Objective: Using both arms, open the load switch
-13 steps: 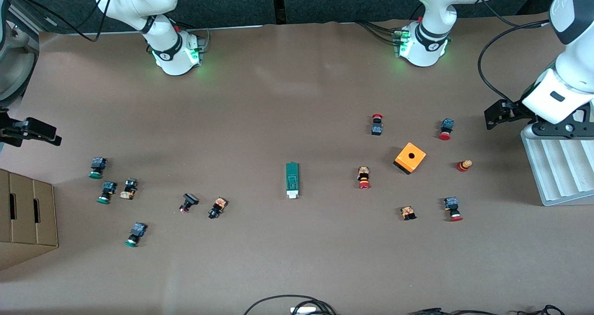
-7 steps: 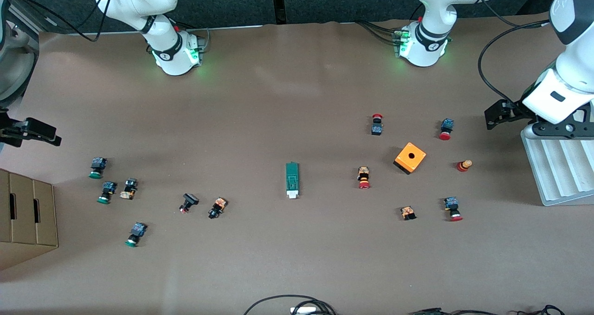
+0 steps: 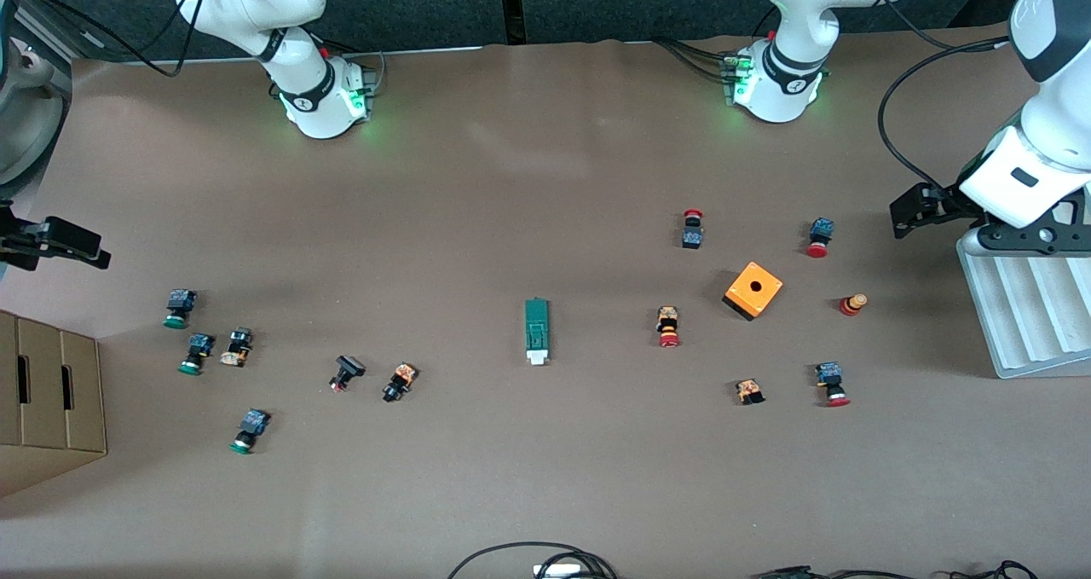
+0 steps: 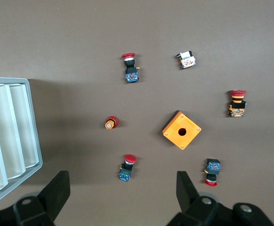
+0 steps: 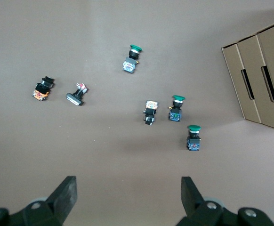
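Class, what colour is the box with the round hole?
Orange box, clearest in the left wrist view.

I see the left gripper [image 3: 903,212] at 3 o'clock of the front view, fingers [image 4: 57,190] wide apart. The right gripper [image 3: 85,251] is at 9 o'clock, also spread. Both arms wait.

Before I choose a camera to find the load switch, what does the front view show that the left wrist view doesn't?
Front view only: the load switch lying mid-table, the cardboard box, the right claw waiting at its end.
Both views: the left claw from above, fingers spread wide, holding nothing.
Both: the orange box, red-capped buttons around it, and the grey ribbed tray.
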Robot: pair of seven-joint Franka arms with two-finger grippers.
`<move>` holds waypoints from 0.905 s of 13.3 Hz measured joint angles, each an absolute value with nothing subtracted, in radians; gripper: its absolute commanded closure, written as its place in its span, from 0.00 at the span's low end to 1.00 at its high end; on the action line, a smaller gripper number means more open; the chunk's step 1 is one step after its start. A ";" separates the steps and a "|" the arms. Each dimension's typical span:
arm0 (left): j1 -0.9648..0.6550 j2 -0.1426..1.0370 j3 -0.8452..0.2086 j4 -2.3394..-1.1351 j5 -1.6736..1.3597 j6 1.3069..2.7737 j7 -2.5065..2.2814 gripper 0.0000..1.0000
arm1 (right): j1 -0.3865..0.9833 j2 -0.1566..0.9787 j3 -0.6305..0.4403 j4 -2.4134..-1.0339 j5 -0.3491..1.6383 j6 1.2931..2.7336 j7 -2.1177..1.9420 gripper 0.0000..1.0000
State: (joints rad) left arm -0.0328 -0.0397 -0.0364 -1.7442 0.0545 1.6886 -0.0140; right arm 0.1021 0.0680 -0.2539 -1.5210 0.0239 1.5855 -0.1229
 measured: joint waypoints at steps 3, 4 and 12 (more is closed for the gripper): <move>-0.033 -0.039 -0.036 -1.744 0.055 1.689 -0.014 0.00 | 0.102 0.068 -0.254 -1.521 0.024 1.586 -0.123 0.00; -0.033 -0.039 -0.036 -1.744 0.055 1.689 -0.014 0.00 | 0.102 0.068 -0.254 -1.521 0.024 1.586 -0.123 0.00; -0.033 -0.035 -0.036 -1.744 0.055 1.687 -0.014 0.00 | 0.102 0.068 -0.254 -1.521 0.024 1.586 -0.123 0.00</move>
State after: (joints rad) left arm -0.0328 -0.0353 -0.0364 -1.7442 0.0546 1.6872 -0.0137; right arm 0.1021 0.0680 -0.2539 -1.5210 0.0239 1.5865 -0.1229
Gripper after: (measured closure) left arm 0.000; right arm 0.000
